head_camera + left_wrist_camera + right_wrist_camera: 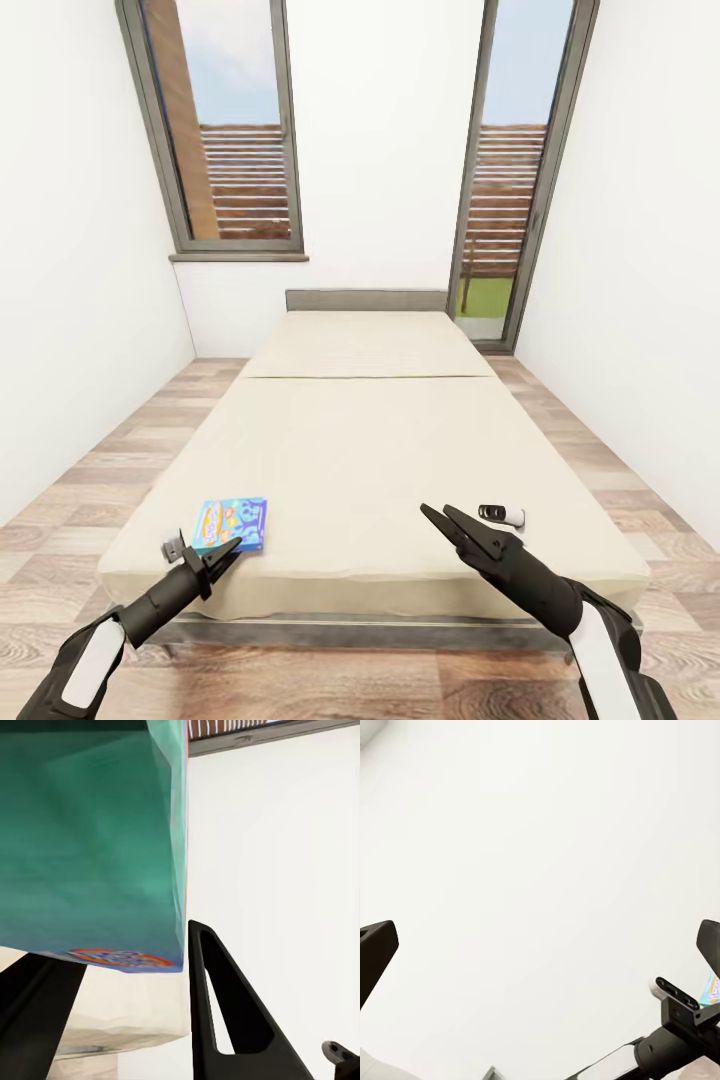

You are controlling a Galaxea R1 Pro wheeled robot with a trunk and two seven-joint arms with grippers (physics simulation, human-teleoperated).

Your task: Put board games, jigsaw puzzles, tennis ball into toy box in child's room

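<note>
Board game point(231, 525) lies flat at the bed's point(380, 460) near left corner, just beyond the left pincer point(210, 556), whose fingers grip its edge. Right pincer point(440, 517) hangs wide open and empty near the bed's right side.

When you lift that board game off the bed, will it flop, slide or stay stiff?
The board game looks like a flat, thin box, so probably rigid and light. Lying flat on the soft bed, it likely won't roll. Its smooth faces may slip between the left gripper fingers.

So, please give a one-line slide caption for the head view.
Left gripper grips a board game at the bed, right gripper open.
</note>
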